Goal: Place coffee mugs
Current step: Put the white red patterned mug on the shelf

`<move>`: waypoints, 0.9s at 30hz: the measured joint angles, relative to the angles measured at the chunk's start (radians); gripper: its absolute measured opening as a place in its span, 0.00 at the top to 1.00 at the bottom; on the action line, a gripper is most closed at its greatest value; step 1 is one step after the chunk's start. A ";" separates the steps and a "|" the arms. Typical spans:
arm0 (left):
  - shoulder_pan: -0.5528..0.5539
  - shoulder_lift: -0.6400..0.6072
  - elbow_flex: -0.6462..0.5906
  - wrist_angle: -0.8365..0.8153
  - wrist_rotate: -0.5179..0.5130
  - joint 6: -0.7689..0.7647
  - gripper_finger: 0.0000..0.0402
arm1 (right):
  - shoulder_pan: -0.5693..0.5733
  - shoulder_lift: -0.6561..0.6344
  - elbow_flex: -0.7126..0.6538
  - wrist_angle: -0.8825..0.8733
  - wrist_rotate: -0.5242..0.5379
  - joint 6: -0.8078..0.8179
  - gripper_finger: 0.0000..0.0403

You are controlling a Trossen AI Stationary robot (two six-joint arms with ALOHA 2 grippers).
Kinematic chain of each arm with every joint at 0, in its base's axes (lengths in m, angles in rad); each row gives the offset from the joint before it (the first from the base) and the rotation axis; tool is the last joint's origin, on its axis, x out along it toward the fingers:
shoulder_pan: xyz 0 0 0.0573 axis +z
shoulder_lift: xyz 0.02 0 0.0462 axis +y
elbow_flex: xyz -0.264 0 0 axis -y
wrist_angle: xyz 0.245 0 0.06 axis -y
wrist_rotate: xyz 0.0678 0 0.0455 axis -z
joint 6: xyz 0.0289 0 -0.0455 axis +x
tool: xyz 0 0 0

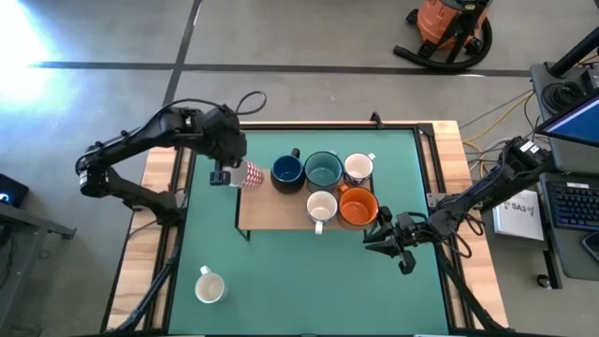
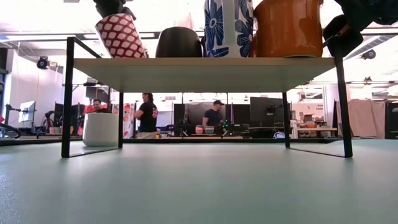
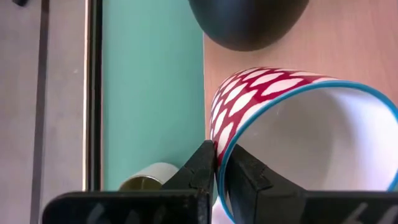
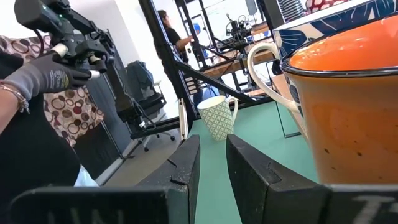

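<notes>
The red-patterned mug (image 1: 251,174) is clamped by its rim in the left tool (image 1: 225,175), tilted over the shelf's (image 1: 271,213) left end (not yet set down). Five mugs (image 1: 328,185) are already placed there. The right tool (image 1: 386,237) waits beside the orange mug (image 1: 357,206), slightly parted, empty. Two cream mugs are left on the bench (image 1: 309,281).
</notes>
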 joint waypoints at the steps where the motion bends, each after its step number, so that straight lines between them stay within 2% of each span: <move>1: -0.002 0.011 0.010 -0.009 0.000 0.000 0.97 | 0.000 0.000 0.000 0.000 0.000 0.000 0.83; 12: -0.004 0.116 0.082 -0.075 0.002 -0.001 0.97 | 0.000 0.000 0.000 -0.002 0.000 0.000 0.83; 27: -0.004 0.171 0.118 -0.108 0.003 -0.001 0.97 | 0.000 0.000 0.000 -0.015 0.000 0.000 0.83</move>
